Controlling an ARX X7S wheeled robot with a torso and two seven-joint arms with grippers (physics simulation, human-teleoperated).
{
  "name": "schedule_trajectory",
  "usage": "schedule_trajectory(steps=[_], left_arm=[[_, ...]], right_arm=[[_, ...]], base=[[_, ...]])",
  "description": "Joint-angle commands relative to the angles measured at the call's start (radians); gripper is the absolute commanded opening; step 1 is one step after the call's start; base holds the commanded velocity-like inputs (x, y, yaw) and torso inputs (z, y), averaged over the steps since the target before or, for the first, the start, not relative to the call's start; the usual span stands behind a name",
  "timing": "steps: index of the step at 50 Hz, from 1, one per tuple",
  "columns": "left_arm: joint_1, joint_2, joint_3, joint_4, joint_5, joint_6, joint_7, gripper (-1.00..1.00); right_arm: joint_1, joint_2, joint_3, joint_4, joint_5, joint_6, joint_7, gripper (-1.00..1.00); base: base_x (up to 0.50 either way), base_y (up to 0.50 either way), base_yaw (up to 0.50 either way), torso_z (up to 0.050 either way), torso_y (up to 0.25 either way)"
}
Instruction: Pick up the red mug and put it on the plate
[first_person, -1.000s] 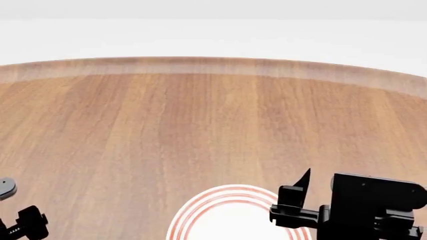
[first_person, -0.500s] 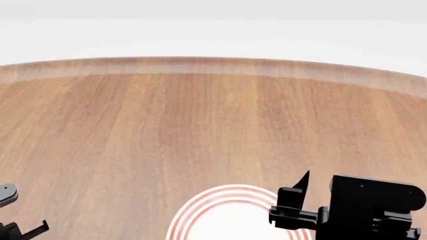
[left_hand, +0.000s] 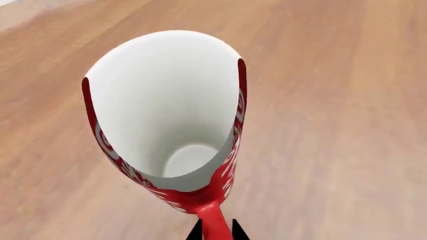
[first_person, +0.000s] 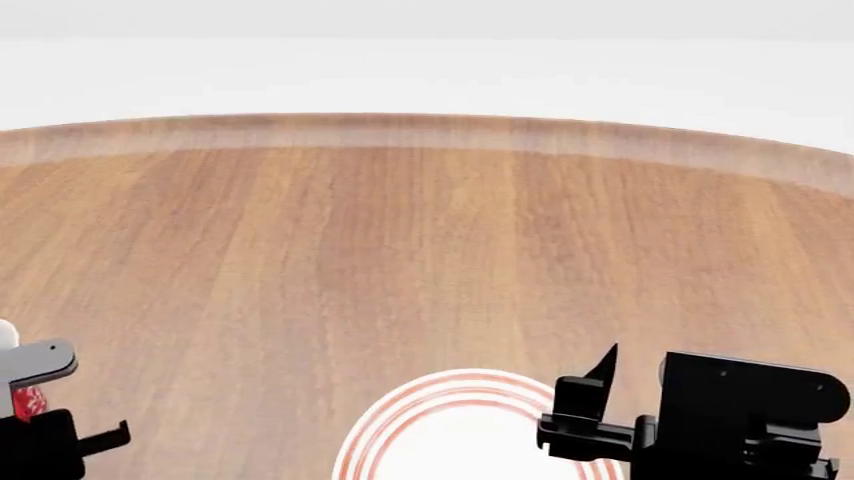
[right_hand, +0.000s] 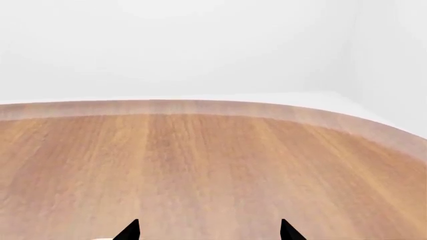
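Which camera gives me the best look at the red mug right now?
The left wrist view: the red mug fills it, showing its white inside and its handle between the left gripper fingertips. The head view shows only a red sliver at its left edge by that gripper. The right wrist view shows none of it, only the table.

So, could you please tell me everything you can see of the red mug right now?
The red mug is tall and narrow, glossy red outside with white patterning, plain white and empty inside. The left wrist view looks down into its open mouth. Its red handle sits between the left gripper's two dark fingers, seemingly gripped. Wooden table lies behind it; contact underneath cannot be judged. In the head view only a red sliver shows.
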Motion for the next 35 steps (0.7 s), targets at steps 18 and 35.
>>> schedule_trajectory(steps=[18,35], left_arm=[[-0.066,0.040,0.294,0.096,0.063,-0.059,0.262,-1.00],[-0.175,0.144,0.452,-0.135,0.099,0.069,0.417,-1.00]], right_arm=[[0.012,-0.021,0.020,0.015,0.001,-0.003,-0.012,1.00],[0.021,-0.017,0.020,-0.009,0.016,0.019,-0.001,1.00]], base=[[0.00,0.00,0.00,0.000,0.001],[0.00,0.00,0.00,0.000,0.000]])
